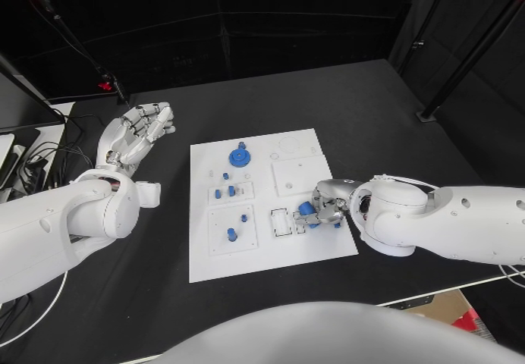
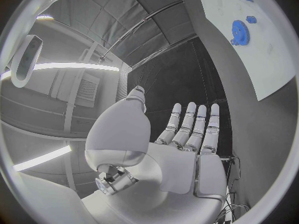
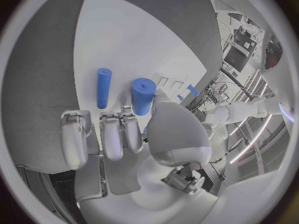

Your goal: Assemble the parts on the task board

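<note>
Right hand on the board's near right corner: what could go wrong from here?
The right hand pinches a thick blue cylinder near its lower end only, so it could tilt or slip. A thinner blue peg stands upright on the task board just beside it; the fingers might nudge it. The left hand hovers open off the board, unable to steady anything.

The black tabletop [image 1: 361, 106] carries the white task board [image 1: 262, 254] flat at its middle, long side running near to far. At the far left edge lie what look like dark cables [image 1: 49, 155].
</note>
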{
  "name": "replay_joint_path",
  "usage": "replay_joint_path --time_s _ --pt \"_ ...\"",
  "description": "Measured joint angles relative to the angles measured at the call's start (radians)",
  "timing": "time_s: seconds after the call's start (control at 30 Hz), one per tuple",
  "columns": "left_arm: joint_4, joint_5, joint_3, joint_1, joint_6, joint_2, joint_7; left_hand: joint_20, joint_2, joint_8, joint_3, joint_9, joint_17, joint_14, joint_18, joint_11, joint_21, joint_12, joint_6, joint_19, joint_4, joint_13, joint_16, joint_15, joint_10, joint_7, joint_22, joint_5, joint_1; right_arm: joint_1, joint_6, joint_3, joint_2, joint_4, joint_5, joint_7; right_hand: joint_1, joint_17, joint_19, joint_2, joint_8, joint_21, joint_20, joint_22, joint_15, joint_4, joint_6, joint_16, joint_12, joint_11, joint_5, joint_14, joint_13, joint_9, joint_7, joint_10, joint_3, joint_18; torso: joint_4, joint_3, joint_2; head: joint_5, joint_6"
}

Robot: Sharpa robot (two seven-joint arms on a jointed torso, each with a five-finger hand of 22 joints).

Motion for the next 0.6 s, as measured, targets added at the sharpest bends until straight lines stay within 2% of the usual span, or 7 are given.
replay_joint_path --time_s 0.17,0.27,0.33,0.4,0.5,0.53,0.6 --pt "0.000 0.000 0.000 0.000 0.001 0.000 0.000 0.000 0.000 0.000 0.000 0.000 0.000 0.000 0.000 0.000 0.000 0.000 0.000 0.000 0.000 0.000 0.000 0.000 0.000 0.000 0.000 0.000 0.000 0.000 -0.024 0.001 -0.007 0.011 0.022 0.012 0.119 0.000 -0.002 0.025 -0.070 0.000 0.005 0.000 0.000 -0.029 -0.001 0.000 0.000 0.000 0.101 0.000 0.000 0.000 0.001 0.000 0.038 0.000 0.0000 0.0002 0.000 0.001 0.000" --pt "0.000 0.000 0.000 0.000 0.002 -0.001 0.000 0.000 0.000 0.000 0.000 0.000 0.000 0.000 0.000 0.000 0.000 0.000 0.000 0.000 0.000 0.000 0.000 0.000 0.000 0.000 0.000 0.000 0.000 0.000 -0.056 0.001 -0.017 0.016 0.050 0.029 0.147 0.000 -0.002 0.017 -0.167 0.000 0.005 0.000 0.000 -0.026 0.010 0.000 0.000 0.000 0.141 0.000 0.000 0.027 -0.010 0.000 0.052 0.000 0.0000 0.0004 0.000 0.002 0.000" --pt "-0.001 0.000 0.000 0.000 0.002 -0.001 0.000 0.000 0.003 0.000 0.000 0.000 -0.001 0.000 0.000 0.000 0.000 0.004 0.000 0.000 0.000 0.000 0.000 0.000 0.000 0.000 -0.002 0.000 -0.003 -0.002 -0.088 -0.001 -0.025 0.019 0.085 0.048 0.164 0.000 -0.002 0.011 -0.185 0.000 0.005 0.000 0.000 -0.028 0.011 0.000 0.000 0.000 0.163 0.000 0.000 -0.009 -0.009 0.000 0.060 0.000 0.0000 0.0004 0.000 0.002 0.000" --pt "-0.001 0.000 0.000 -0.001 0.002 -0.002 0.000 0.000 0.004 0.000 0.000 0.000 -0.001 0.000 0.000 0.000 0.000 0.004 0.000 0.000 0.000 0.000 0.000 0.000 0.000 0.000 -0.003 0.000 -0.004 -0.002 -0.116 -0.001 -0.032 0.023 0.114 0.064 0.170 0.000 -0.002 0.011 -0.191 0.000 0.005 0.000 0.000 -0.024 0.027 0.000 0.000 0.000 0.178 0.000 0.000 -0.130 -0.002 0.000 0.065 0.000 0.0000 0.0004 0.000 0.003 0.000" --pt "-0.001 0.000 0.000 -0.001 0.003 -0.002 0.000 0.000 0.004 0.000 0.000 0.000 -0.001 0.000 0.000 0.000 0.000 0.004 0.000 0.000 0.000 0.000 0.000 0.000 0.000 0.000 -0.003 0.000 -0.004 -0.002 -0.175 0.000 -0.047 0.036 0.173 0.103 0.219 0.000 -0.002 0.036 -0.215 0.000 0.005 0.000 0.000 -0.019 0.060 0.000 0.000 0.003 0.192 0.000 0.000 -0.601 0.012 -0.004 0.072 0.000 -0.0001 0.0001 0.000 0.003 0.000" --pt "-0.002 0.000 0.000 -0.001 0.003 -0.002 0.000 0.000 0.004 0.000 0.000 0.000 -0.001 0.000 0.000 0.000 0.000 0.004 0.000 0.000 0.000 0.000 0.000 0.000 0.000 0.000 -0.003 0.000 -0.004 -0.003 -0.190 -0.002 -0.051 0.038 0.192 0.113 0.237 0.000 -0.002 0.041 -0.225 0.000 0.005 0.000 0.000 -0.019 0.067 0.000 0.000 0.003 0.195 0.000 0.000 -0.664 0.019 -0.004 0.072 0.000 -0.0001 0.0000 0.000 0.003 0.000" --pt "-0.002 0.000 0.000 -0.001 0.003 -0.002 0.000 0.000 0.004 0.000 0.000 0.000 -0.001 0.000 0.000 0.000 0.000 0.004 0.000 0.000 0.000 0.000 0.000 0.000 0.000 0.000 -0.003 0.000 -0.004 -0.006 -0.218 -0.005 -0.064 0.045 0.229 0.130 0.244 0.000 -0.002 0.041 -0.232 0.000 0.005 0.000 0.000 -0.014 0.073 0.000 0.000 0.003 0.196 0.000 0.000 -0.689 0.025 -0.004 0.073 0.000 -0.0001 0.0001 0.000 0.003 0.000"
